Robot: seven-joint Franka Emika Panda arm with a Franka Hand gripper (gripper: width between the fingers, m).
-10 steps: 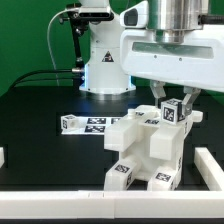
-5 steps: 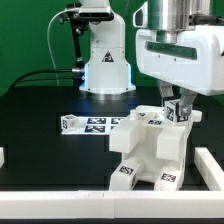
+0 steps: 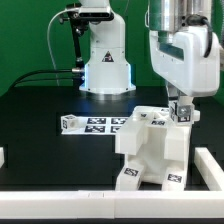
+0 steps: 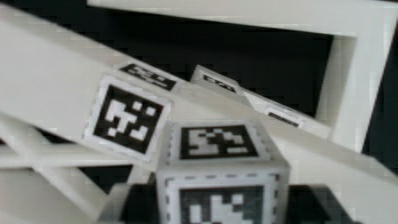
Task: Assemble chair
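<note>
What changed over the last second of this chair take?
The pincer turned about its vertical axis, staying clamped on the tagged chair piece. The chair assembly swung slightly toward the exterior view's right. The marker board stayed put.

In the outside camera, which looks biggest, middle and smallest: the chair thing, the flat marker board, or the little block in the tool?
Largest: the chair.
Middle: the marker board, farther back, so maybe bigger than it looks.
Smallest: the little block in the tool.

Exterior view opposite arm (image 3: 185,60); wrist close-up (shared: chair (image 3: 152,152))
</note>
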